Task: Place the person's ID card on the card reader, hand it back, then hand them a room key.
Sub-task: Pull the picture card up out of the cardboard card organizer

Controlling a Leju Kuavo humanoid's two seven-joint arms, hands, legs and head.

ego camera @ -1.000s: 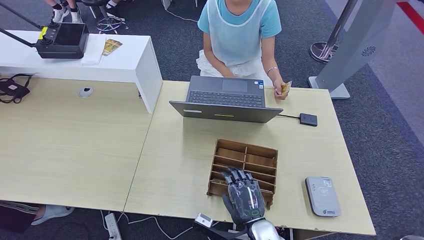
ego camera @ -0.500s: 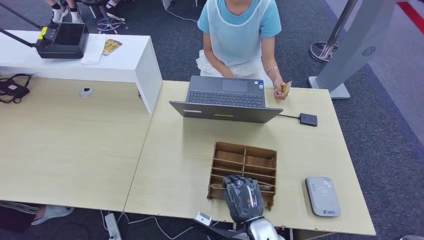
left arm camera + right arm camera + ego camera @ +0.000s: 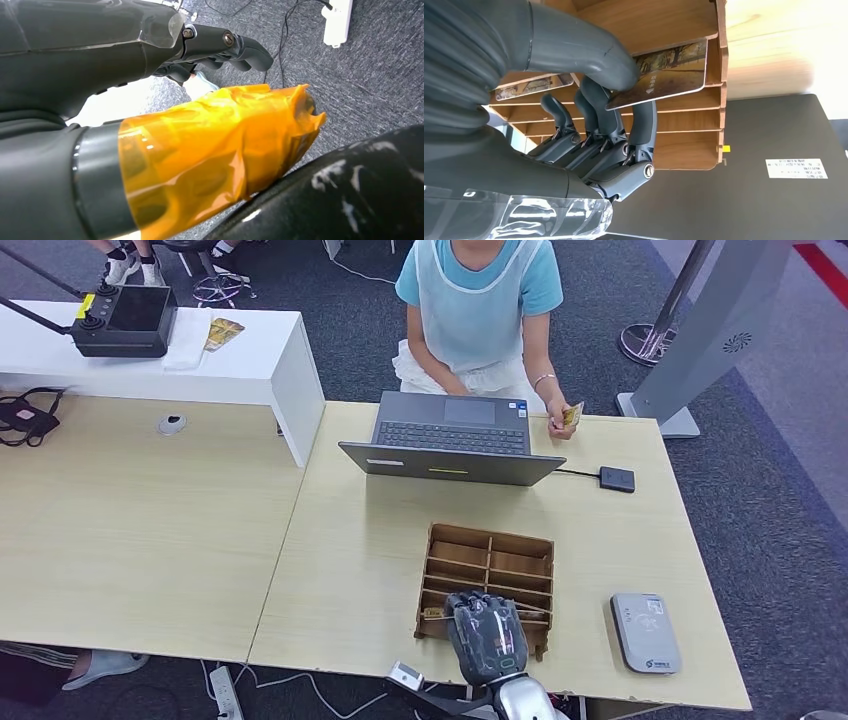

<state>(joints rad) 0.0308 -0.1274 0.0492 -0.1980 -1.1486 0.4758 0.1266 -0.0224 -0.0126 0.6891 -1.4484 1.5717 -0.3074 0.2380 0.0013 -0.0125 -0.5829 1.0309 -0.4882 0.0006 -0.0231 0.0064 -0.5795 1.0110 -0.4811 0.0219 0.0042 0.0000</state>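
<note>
Right hand [image 3: 589,125]: thumb and fingers pinched the room key card [image 3: 664,75] in the wooden organizer's [image 3: 500,550] near slot
Advice: draw it straight out, grip kept firm
Left hand [image 3: 150,45]: hung empty, fingers curled

One open laptop [image 3: 452,445]; one wooden slotted card rack [image 3: 489,580]; two key cards in the rack [image 3: 664,75] [image 3: 534,86]; one grey card reader [image 3: 645,632]; one person [image 3: 478,315] at the laptop, legs of others in view; two tables [image 3: 130,530] [image 3: 620,540].

Right hand [image 3: 487,637] covers near slots of wooden card rack [image 3: 488,562]; fingers hidden inside. Room key card [image 3: 664,75] part hidden under thumb. Second card [image 3: 531,86] beyond fingers, mostly hidden. Card in person's hand [image 3: 571,416] too small to read.
</note>
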